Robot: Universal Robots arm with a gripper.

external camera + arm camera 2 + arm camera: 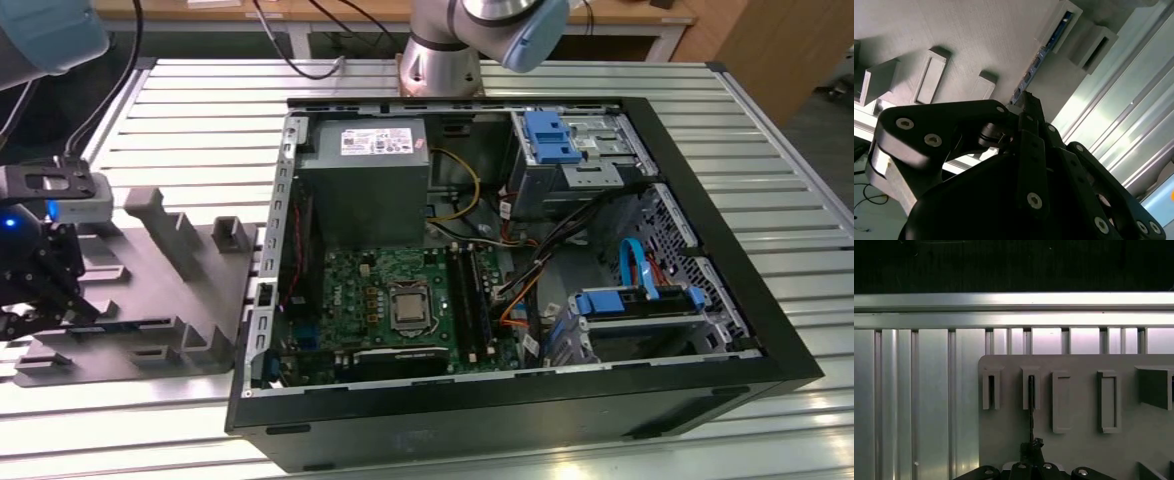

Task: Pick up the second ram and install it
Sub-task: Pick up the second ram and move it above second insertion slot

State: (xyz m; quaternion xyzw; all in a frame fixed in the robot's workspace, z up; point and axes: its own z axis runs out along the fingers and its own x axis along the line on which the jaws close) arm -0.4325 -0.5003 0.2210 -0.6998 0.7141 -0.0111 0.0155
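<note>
The second ram [1031, 405] stands on edge in a slot of the gray moulded tray [1079, 450], a thin dark blue board seen edge-on. In the second wrist view the ram [1051, 42] runs from a tray pocket straight towards my gripper [1029, 102]. My gripper [1032, 444] has its black fingers drawn together, empty, at the near end of the stick, which still rests in the tray. In the exterior view my gripper [34, 315] hangs over the tray [174, 250] at the exterior view's left, beside the ram [134, 325].
An open computer case [534, 390] lies to the exterior view's right of the tray, with the long black motherboard slots [467, 295], a power supply [363, 180] and loose cables inside. The arm's base [441, 50] stands behind the case on the ribbed metal table [200, 110].
</note>
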